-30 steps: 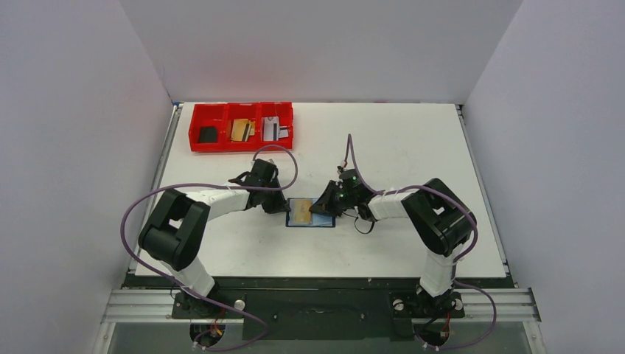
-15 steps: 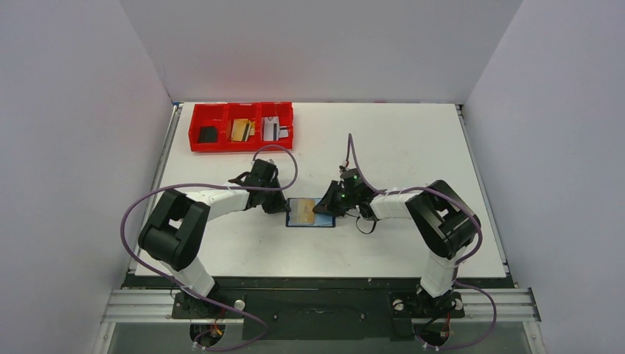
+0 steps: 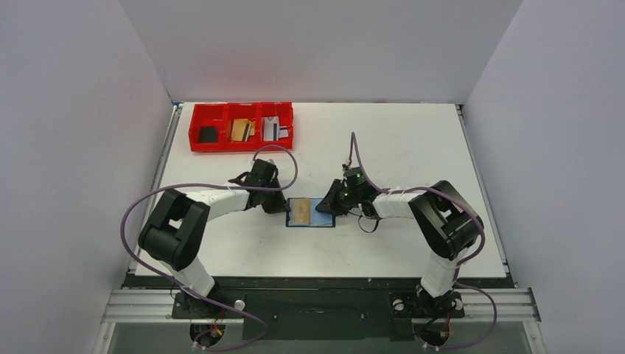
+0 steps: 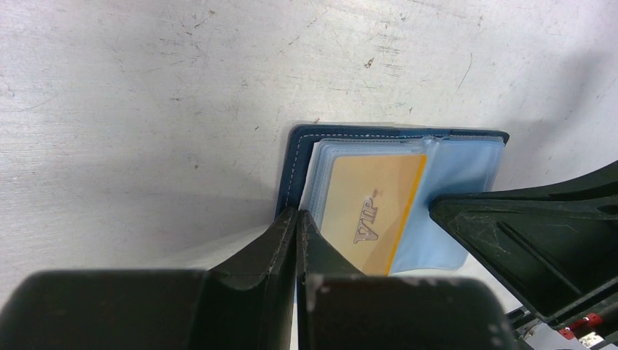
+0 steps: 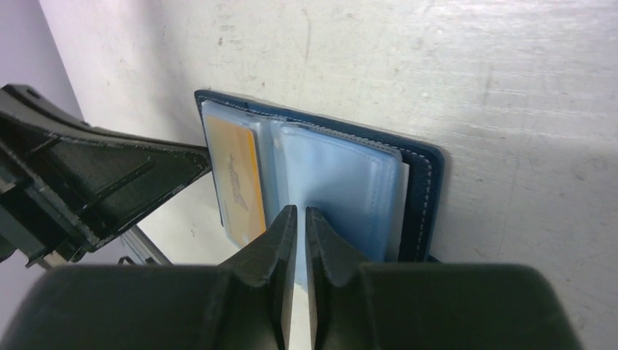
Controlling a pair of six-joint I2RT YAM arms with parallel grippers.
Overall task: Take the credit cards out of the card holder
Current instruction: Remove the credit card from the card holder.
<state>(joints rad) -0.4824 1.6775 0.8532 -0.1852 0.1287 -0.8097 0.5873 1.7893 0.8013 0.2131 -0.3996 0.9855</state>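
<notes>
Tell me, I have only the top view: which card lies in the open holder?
Observer: A tan-gold card marked VIP, tucked in the holder.
Operator: Are the claws open?
Observer: No, the left claw and the right claw are both shut.
Operator: What does the right one touch?
Observer: Its tips meet a bluish sleeve beside the card, not the card.

Red three-compartment tray [image 3: 243,146] sits on white table [image 3: 413,140].

It looked like a robotics lab. Plain white panels [image 3: 317,44] boxed in the bench [image 3: 413,140], fronted by an aluminium rail [image 3: 140,308].
</notes>
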